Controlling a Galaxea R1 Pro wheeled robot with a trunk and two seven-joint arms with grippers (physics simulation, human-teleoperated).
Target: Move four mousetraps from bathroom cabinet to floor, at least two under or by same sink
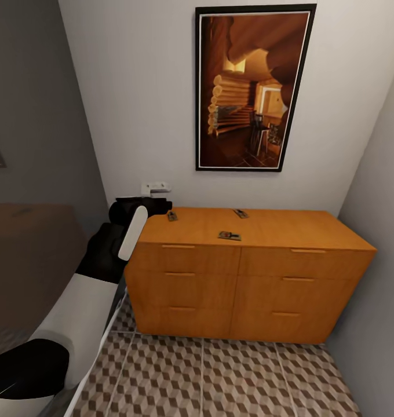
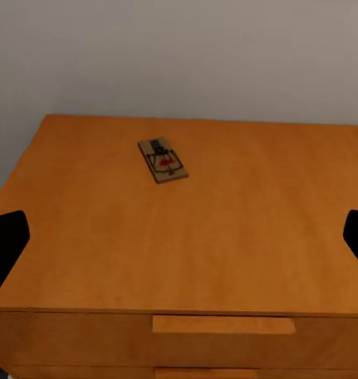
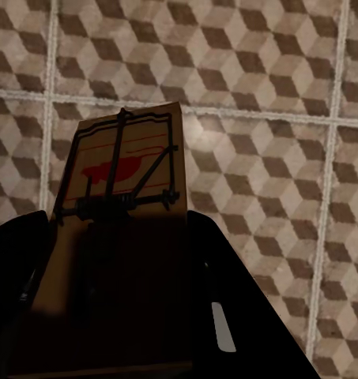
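Cabinet (image 1: 243, 272) against far wall, three mousetraps on top: one at 10 o'clock corner (image 1: 172, 216), one at 12 o'clock rear (image 1: 240, 214), one near front edge (image 1: 229, 236). Left jaws (image 2: 179, 237) wide apart, hovering above cabinet top (image 2: 226, 237), nearest trap (image 2: 163, 160) clear of both fingertips. Right jaws (image 3: 119, 276) clamped on fourth mousetrap (image 3: 123, 174), held over bathroom floor (image 3: 265, 118) tiles. Framed picture (image 1: 252, 87) above cabinet.

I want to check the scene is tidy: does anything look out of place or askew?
Three mousetraps lie scattered at different angles on the cabinet top. A fourth mousetrap is held in the right gripper above the bathroom floor.
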